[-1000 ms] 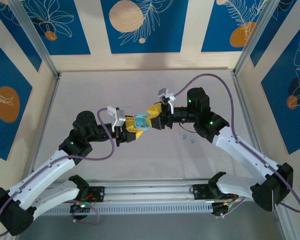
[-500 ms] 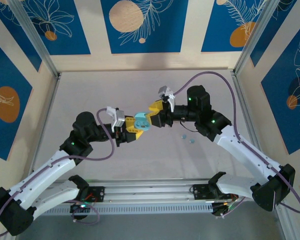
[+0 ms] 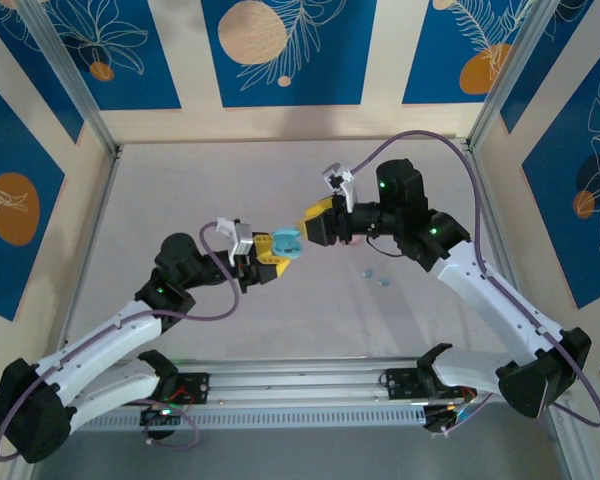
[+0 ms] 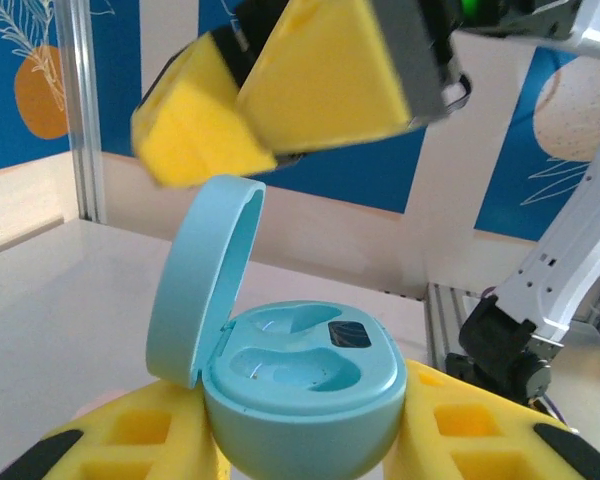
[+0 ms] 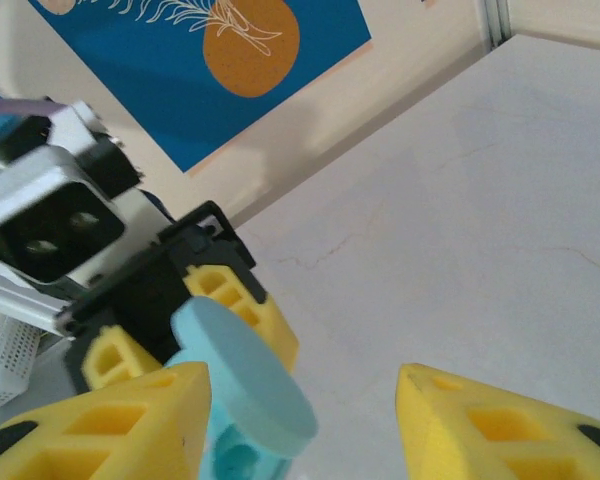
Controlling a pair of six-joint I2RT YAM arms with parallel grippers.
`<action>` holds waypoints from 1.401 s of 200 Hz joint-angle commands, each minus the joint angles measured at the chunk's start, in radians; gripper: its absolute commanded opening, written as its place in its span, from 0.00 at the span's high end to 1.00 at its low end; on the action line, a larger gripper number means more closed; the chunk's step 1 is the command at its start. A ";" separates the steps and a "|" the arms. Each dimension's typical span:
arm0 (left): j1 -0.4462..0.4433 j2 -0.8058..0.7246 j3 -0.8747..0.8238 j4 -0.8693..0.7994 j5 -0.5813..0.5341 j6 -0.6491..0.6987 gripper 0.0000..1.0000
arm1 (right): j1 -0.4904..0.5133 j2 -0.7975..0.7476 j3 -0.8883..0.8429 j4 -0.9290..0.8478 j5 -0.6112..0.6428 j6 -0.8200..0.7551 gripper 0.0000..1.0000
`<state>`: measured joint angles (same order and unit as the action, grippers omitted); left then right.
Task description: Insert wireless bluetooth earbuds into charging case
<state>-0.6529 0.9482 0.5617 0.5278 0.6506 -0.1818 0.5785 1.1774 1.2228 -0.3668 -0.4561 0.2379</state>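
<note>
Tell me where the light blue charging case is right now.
In the top view the charging case is over the middle of the table, lid open, clamped in the left pincer, with the open right pincer just to its right.

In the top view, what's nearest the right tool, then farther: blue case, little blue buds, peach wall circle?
1. Blue case, just left of the right tool, in the left tool.
2. Little blue buds, on the table, right side.
3. Peach wall circle, far back.
</note>
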 commanded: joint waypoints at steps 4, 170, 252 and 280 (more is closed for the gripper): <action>-0.010 0.018 -0.019 0.144 -0.037 0.011 0.65 | -0.003 -0.006 0.018 -0.068 -0.051 0.009 0.47; -0.011 -0.018 -0.056 0.157 -0.100 0.053 0.65 | -0.427 -0.131 -0.278 -0.459 0.320 0.565 0.66; -0.010 -0.038 -0.051 0.138 -0.107 0.046 0.64 | -0.472 0.007 -0.461 -0.316 0.300 0.474 0.67; -0.011 -0.034 -0.052 0.146 -0.111 0.036 0.64 | -0.456 0.133 -0.415 -0.259 0.290 0.462 0.67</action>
<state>-0.6533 0.9241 0.5129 0.6472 0.5476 -0.1478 0.1093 1.2282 0.7586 -0.6941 -0.1310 0.7250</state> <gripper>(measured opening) 0.361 0.330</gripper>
